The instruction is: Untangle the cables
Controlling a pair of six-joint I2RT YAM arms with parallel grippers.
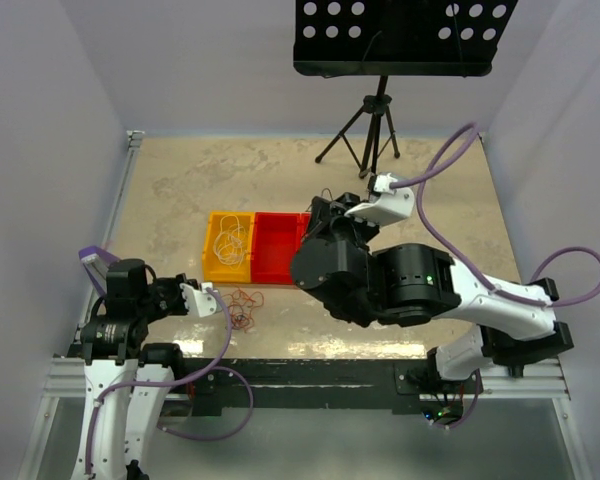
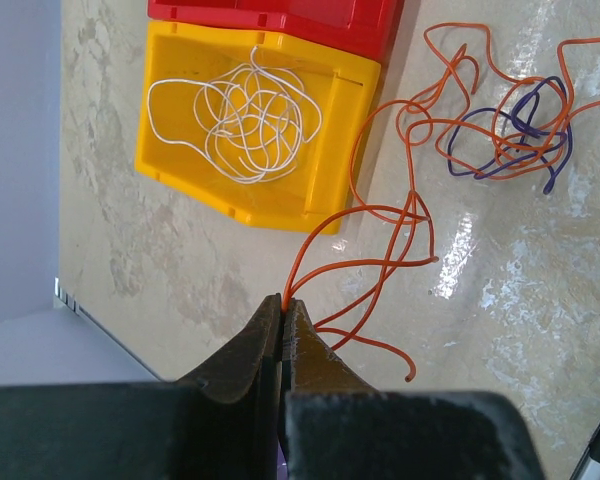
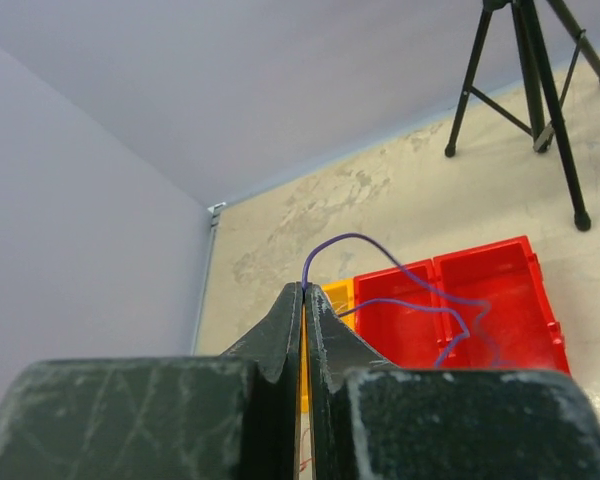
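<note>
Both closed tight: left gripper (image 2: pixel 283 305) pinching orange cable (image 2: pixel 375 208), right gripper (image 3: pixel 305 290) pinching purple cable (image 3: pixel 352 236). Likely separating tangle on counter (image 2: pixel 500 300); next move probably needing slow, opposed pulling.

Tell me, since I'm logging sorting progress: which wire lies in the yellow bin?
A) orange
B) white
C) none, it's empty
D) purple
B: the left wrist view shows the white wire coiled inside the yellow bin, while the orange wire runs over the table outside it.
</note>
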